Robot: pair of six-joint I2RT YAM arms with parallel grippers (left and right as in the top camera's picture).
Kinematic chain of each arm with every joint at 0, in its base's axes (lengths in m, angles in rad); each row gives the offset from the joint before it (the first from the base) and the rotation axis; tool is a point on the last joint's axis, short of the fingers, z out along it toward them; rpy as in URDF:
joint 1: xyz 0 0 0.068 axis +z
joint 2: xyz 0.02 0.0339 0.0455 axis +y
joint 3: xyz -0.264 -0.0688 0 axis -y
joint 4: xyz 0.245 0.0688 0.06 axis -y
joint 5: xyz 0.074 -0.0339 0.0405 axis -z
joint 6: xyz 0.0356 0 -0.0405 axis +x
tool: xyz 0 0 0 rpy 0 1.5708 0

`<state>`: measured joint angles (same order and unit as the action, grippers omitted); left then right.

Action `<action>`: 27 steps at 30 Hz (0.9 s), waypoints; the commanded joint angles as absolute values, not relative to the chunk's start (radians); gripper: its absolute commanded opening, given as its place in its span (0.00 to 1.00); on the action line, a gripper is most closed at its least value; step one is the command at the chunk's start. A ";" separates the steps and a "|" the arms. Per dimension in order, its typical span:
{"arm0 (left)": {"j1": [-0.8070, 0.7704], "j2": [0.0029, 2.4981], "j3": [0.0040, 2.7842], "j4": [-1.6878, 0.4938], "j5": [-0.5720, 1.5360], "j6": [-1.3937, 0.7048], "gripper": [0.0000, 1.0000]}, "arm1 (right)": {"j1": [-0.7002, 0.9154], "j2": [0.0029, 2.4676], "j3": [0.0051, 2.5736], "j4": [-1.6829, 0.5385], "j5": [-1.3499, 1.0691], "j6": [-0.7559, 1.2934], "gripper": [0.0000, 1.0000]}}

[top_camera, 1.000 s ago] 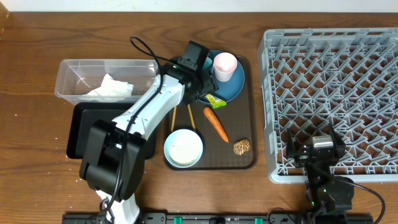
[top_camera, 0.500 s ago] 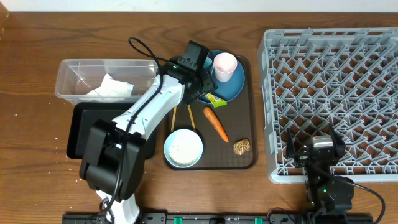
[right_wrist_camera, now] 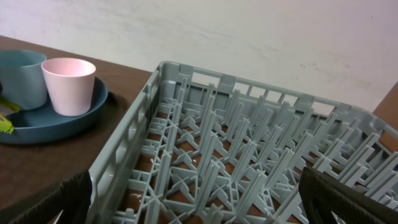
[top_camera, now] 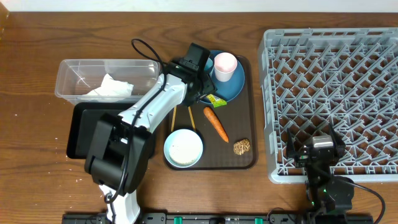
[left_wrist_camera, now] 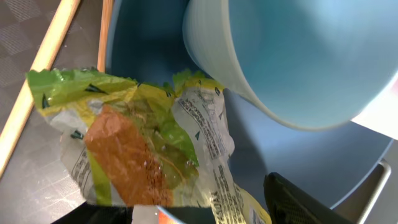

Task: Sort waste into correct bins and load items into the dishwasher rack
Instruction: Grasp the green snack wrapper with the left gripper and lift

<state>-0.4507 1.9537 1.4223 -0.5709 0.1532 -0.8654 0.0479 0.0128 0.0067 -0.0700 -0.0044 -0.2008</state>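
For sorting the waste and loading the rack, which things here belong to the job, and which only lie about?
Belong to the job: napkin, snack wrapper, carrot, brown food piece, clear tub, black tray, blue plate, pink cup, light-blue cup, bowl, chopsticks, dishwasher rack.

Lying about: brown serving tray, table.

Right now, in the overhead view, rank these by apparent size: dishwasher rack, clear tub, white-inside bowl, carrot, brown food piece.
Largest to smallest:
1. dishwasher rack
2. clear tub
3. white-inside bowl
4. carrot, nearly as long as the bowl is wide but far thinner
5. brown food piece
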 commanded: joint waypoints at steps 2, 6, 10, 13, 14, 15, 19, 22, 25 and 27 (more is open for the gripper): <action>-0.451 1.974 1.417 -0.566 0.137 -0.878 0.66 | 0.040 0.011 0.006 -0.073 -0.008 -0.207 0.99; -0.451 1.991 1.417 -0.558 0.137 -0.878 0.66 | 0.040 0.011 0.006 -0.073 -0.008 -0.207 0.99; -0.451 2.012 1.417 -0.539 0.137 -0.878 0.66 | 0.040 0.011 0.006 -0.073 -0.008 -0.207 0.99; -0.451 2.014 1.417 -0.533 0.138 -0.878 0.63 | 0.040 0.011 0.006 -0.073 -0.008 -0.207 0.99; -0.451 2.013 1.417 -0.533 0.142 -0.878 0.61 | 0.040 0.011 0.006 -0.073 -0.008 -0.207 0.99; -0.451 2.012 1.417 -0.533 0.150 -0.878 0.60 | 0.040 0.011 0.006 -0.073 -0.008 -0.207 0.99; -0.450 2.012 1.418 -0.543 0.174 -0.877 0.58 | 0.040 0.011 0.006 -0.073 -0.008 -0.207 0.99; -0.447 2.004 1.418 -0.559 0.173 -0.877 0.58 | 0.040 0.011 0.006 -0.073 -0.008 -0.207 0.99; -0.447 1.980 1.418 -0.571 0.173 -0.876 0.58 | 0.040 0.011 0.006 -0.073 -0.008 -0.207 0.99; -0.447 1.959 1.418 -0.578 0.173 -0.876 0.58 | 0.040 0.011 0.006 -0.073 -0.008 -0.207 0.99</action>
<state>-0.4503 2.0048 1.4212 -0.5701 0.1730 -0.8715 0.0479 0.0128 0.0067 -0.0696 -0.0040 -0.2008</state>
